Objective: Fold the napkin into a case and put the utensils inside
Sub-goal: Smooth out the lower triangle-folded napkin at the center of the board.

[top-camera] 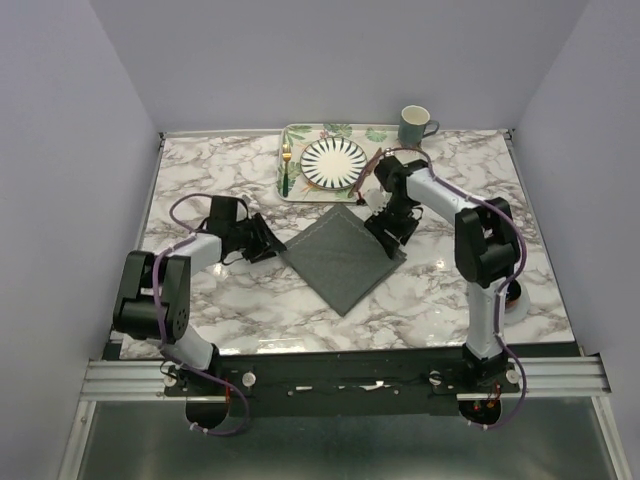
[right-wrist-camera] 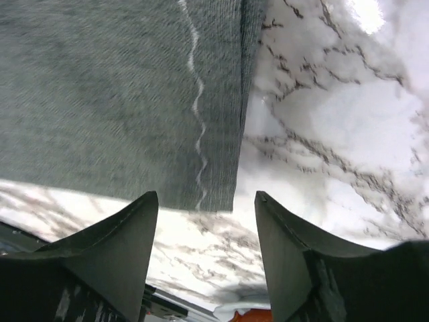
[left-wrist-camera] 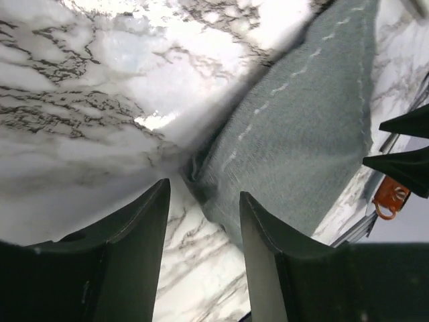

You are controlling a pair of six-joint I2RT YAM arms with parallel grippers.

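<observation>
Mira: Nearest us is the metal rail [top-camera: 340, 372] with both arm bases bolted to it. What is beyond it?

Tom: White marble-patterned table [top-camera: 200, 170], grey veins, glossy. Plain pale walls [top-camera: 60, 150] close it in on the left, right and far sides.

Mira: And the napkin [top-camera: 343, 255]?

Tom: It lies flat mid-table, turned like a diamond, folded in layers, with pale stitching along the border.

Mira: Grippers?

Tom: The left gripper [left-wrist-camera: 204, 191] is low at the cloth's left corner, fingers spread, with the slightly rumpled corner lying in the gap. The right gripper [right-wrist-camera: 204, 196] is at the right corner, fingers also apart, the corner between them. Neither clamps anything. I cannot tell whether the tips touch the cloth.

Mira: Anything else out there?

Tom: A leaf-print tray [top-camera: 300, 132] sits at the far edge, just beyond the napkin's far corner, carrying a striped plate [top-camera: 334, 162]. The fork [top-camera: 286, 165] lies on the tray left of the plate, and the brownish knife [top-camera: 368, 172] lies to its right. A mug [top-camera: 414, 126] stands right of the tray.

Mira: Obstructions?

Tom: The right arm crosses the tray's right end and hides part of it. No spoon can be made out.
</observation>
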